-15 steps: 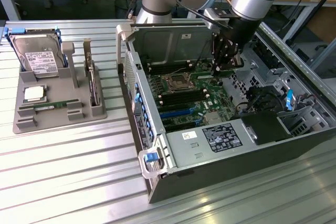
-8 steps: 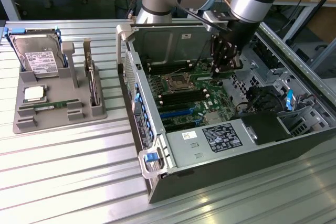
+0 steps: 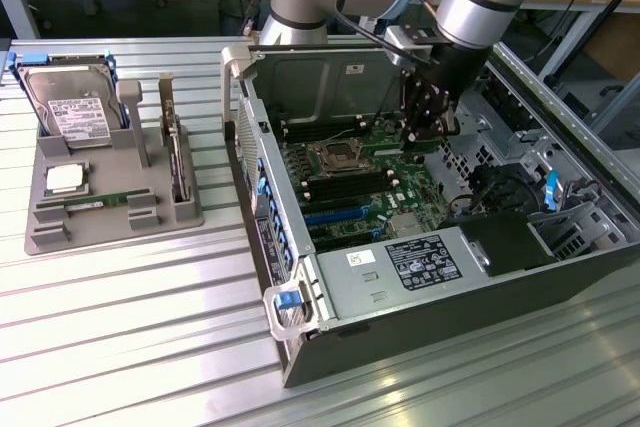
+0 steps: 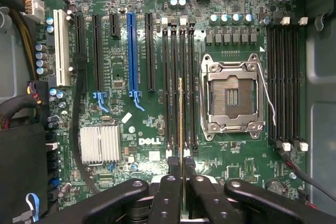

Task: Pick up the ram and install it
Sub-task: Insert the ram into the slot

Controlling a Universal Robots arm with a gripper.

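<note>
Ram held edge-on above the motherboard's memory slots.

The gripper [image 4: 182, 192] is closed narrowly on the ram [image 4: 181, 129], a thin green stick seen edge-on in the wrist view, running along the black memory slots [image 4: 178, 85] at 9 o'clock of the empty processor socket [image 4: 231, 98]. In the exterior view the gripper [image 3: 432, 132] hangs inside the open computer case [image 3: 300, 277], at 3 o'clock of the grey parts tray [image 3: 45, 227].

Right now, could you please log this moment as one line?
gripper: shut on ram | position: edge-on above motherboard memory slots | CPU socket: empty
</note>
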